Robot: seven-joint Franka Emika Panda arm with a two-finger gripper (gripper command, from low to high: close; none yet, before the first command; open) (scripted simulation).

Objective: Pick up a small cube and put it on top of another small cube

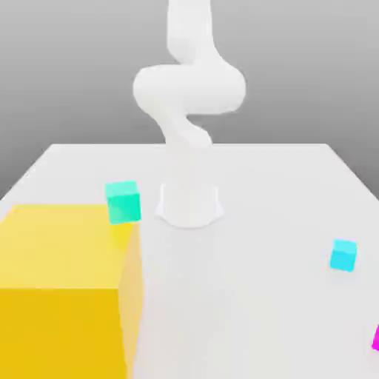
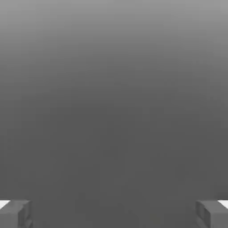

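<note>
Nothing is yet done: the fingers (image 2: 114,213) are spread wide and empty, while the small cube (image 1: 376,338) lies ungrasped on the tabletop (image 1: 252,296), near the cyan cube (image 1: 343,255), still to be lifted and stacked.

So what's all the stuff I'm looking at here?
table: one, white, under everything.
big cube: one, yellow, front corner at the exterior view's left.
green cube: one, teal-green, on top of the big cube.
cyan cube: one, small, at the exterior view's right.
pink cube: one, magenta, cut off by the exterior view's right edge.
arm: one, white, rising from its base mid-table.
gripper: one, grey fingers, open.
</note>
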